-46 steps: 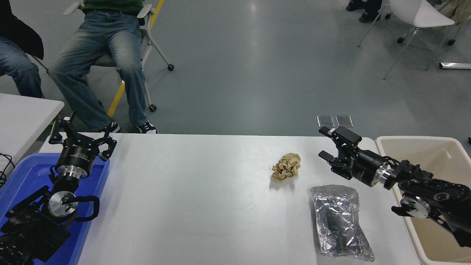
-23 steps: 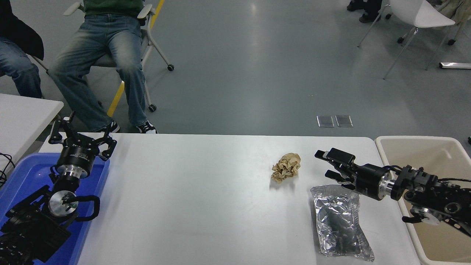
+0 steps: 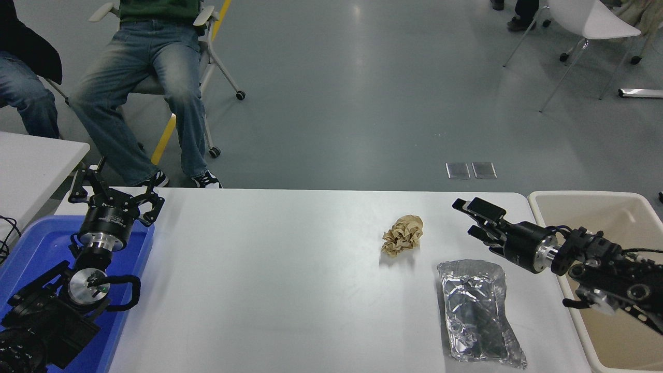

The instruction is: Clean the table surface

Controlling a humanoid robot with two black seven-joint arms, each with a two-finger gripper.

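Right end effector (image 3: 469, 217): fingers spread, holding nothing, poised above the far right part of the wide white rectangular desk (image 3: 269, 280). Crumpled brown paper ball (image 3: 403, 234) lies on the desk to its left, apart from it. Flattened silver foil pouch (image 3: 479, 310) lies just nearer the robot, below the end effector. Beige plastic bin (image 3: 580, 199) stands to its right. Left end effector (image 3: 115, 194): spread, parked over the blue plastic tray (image 3: 31, 243).
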